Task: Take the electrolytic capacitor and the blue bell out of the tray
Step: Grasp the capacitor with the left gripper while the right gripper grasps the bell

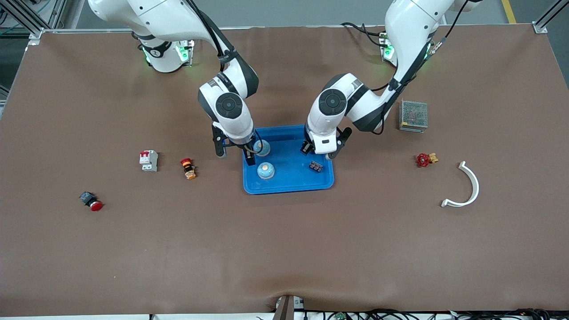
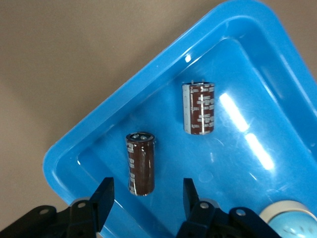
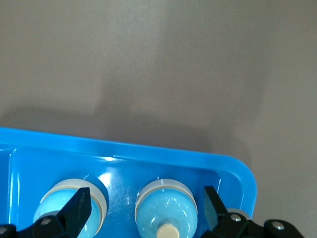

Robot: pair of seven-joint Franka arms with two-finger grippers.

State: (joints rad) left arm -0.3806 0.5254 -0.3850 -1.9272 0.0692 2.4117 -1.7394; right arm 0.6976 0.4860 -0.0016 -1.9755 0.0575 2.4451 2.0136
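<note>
Blue tray is sitting mid-counter in the front view, holding two light-blue bells: one bell nearer the camera, second bell farther from it, both at the right arm's end of the tray. One capacitor is showing at the left arm's end of the tray. Right tool is hanging over the tray's edge beside the bells, left tool over the tray by the capacitor. Scattered on the counter: breaker, orange switch and red push button toward the right arm's end; mesh box, red valve and white curved bracket toward the left arm's end. Left wrist view: left tool is closing, fingers partly open, gripping nothing; two brown capacitors are lying in the tray, one capacitor between the fingers' line, second capacitor just beside it, apart. Right wrist view: right tool is released, fingers wide, empty; both bells are sitting side by side in the tray, one bell between the fingers, other bell partly covered by a finger.
</note>
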